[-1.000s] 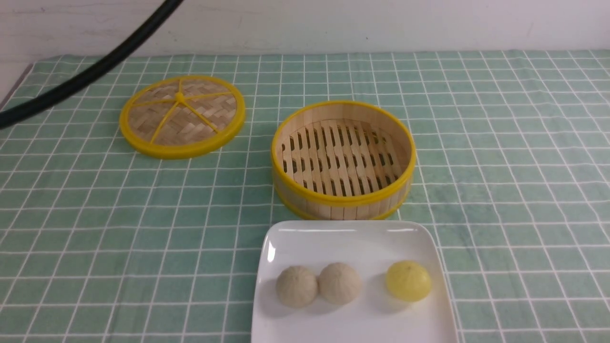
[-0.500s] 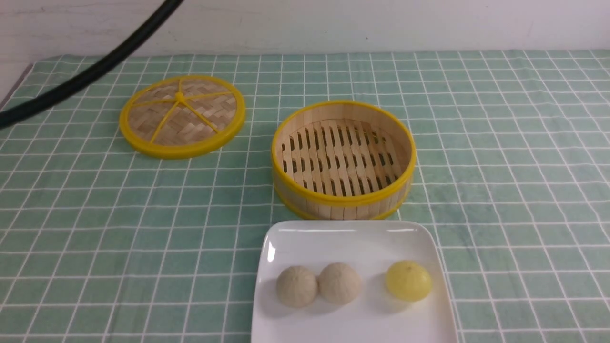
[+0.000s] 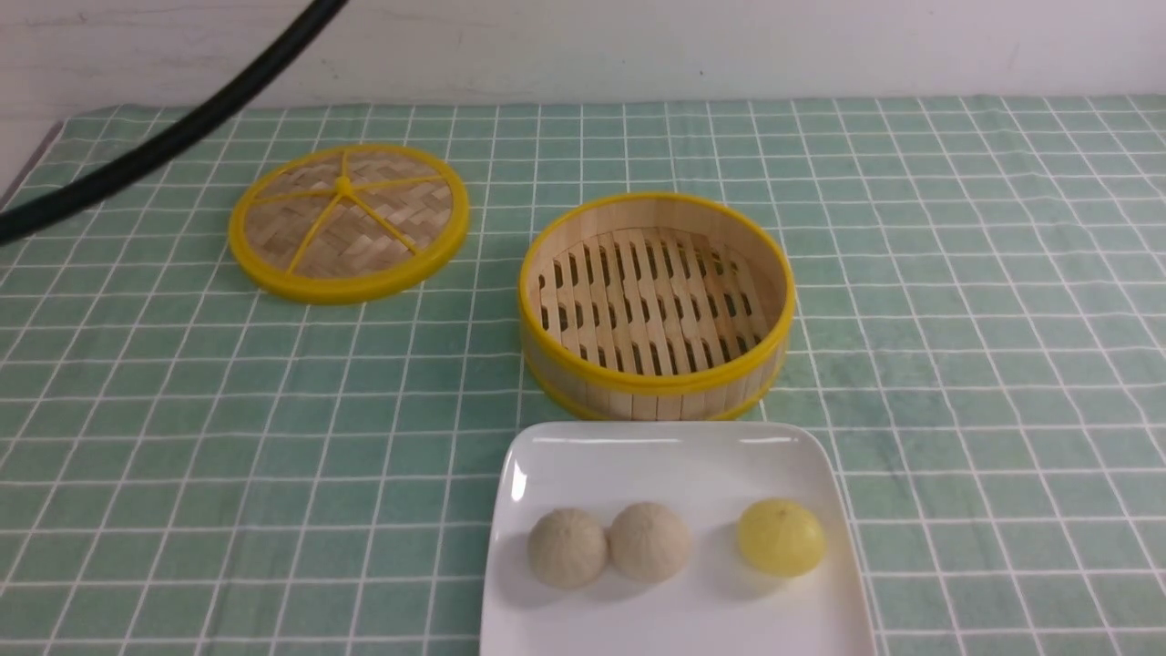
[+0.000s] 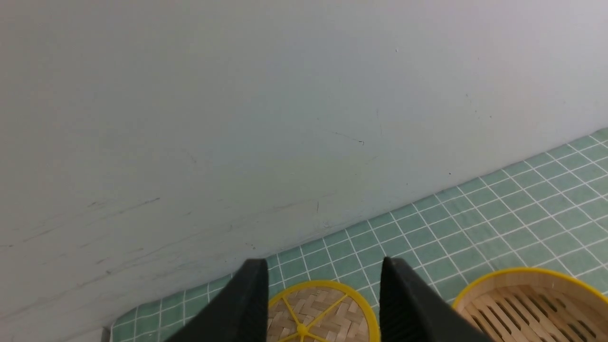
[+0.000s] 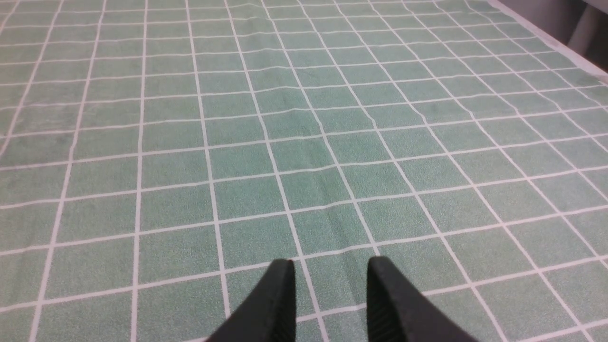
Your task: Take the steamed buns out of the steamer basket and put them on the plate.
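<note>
Front view: all three buns (image 3: 649,542) sit in a row on the plate (image 3: 674,451), the two beige ones touching and the yellow one apart, near the right edge. The basket (image 3: 656,390) just behind the plate is empty, so the job looks done (the lid (image 3: 348,223) lies off to the left).

Left wrist view: the left gripper (image 4: 323,263) faces mostly wall, jaws apart, nothing in them.

Right wrist view: the right gripper (image 5: 327,263) hovers over bare cloth (image 5: 304,142), jaws parted, empty too.

Main risk is probably an arm swinging low past the plate and knocking the yellow bun off. No brands or writing readable anywhere.
</note>
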`<state>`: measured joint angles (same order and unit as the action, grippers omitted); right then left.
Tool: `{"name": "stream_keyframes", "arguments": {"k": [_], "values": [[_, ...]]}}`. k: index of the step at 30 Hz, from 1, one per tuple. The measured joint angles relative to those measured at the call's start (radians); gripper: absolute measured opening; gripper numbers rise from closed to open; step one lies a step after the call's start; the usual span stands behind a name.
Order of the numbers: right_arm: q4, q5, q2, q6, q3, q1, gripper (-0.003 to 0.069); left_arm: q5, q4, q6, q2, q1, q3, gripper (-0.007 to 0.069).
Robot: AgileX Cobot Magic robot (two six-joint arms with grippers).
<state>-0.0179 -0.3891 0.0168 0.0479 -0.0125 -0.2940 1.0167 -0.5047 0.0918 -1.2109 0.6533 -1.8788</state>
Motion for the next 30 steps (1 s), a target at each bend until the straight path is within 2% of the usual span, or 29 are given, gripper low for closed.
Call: {"name": "stream_keyframes", "arguments": {"k": [8,11,13,17,20,22,23,25,27,28,30], "values": [[0.0,0.0,0.0,0.0,0.0,0.0,0.0239,0.038,-0.006,0.088,-0.008,0.0,0.0,0.0347],[0.0,0.0,0.0,0.0,0.0,0.0,0.0239,0.18,-0.031,0.19,-0.014,0.0,0.026,0.0347],[0.0,0.0,0.0,0.0,0.0,0.0,0.0239,0.218,-0.041,0.234,-0.014,-0.003,0.047,0.0347],[0.0,0.0,0.0,0.0,0.0,0.0,0.0239,0.22,-0.039,0.347,0.02,-0.065,0.254,0.0347],[0.0,0.0,0.0,0.0,0.0,0.0,0.0239,0.086,-0.008,0.361,0.095,-0.14,0.504,0.0347],[0.0,0.0,0.0,0.0,0.0,0.0,0.0239,0.008,-0.006,0.364,0.129,-0.166,0.59,0.0347],[0.0,0.0,0.0,0.0,0.0,0.0,0.0239,-0.128,-0.005,0.365,0.192,-0.212,0.731,0.0347],[0.0,0.0,0.0,0.0,0.0,0.0,0.0239,-0.296,-0.005,0.374,0.273,-0.271,0.893,0.0347],[0.0,0.0,0.0,0.0,0.0,0.0,0.0239,-0.368,-0.006,0.387,0.33,-0.313,1.0,0.0347],[0.0,0.0,0.0,0.0,0.0,0.0,0.0239,-0.468,-0.006,0.412,0.411,-0.383,1.141,0.0347],[0.0,0.0,0.0,0.0,0.0,0.0,0.0239,-0.532,-0.007,0.454,0.515,-0.454,1.308,0.0347]]}}
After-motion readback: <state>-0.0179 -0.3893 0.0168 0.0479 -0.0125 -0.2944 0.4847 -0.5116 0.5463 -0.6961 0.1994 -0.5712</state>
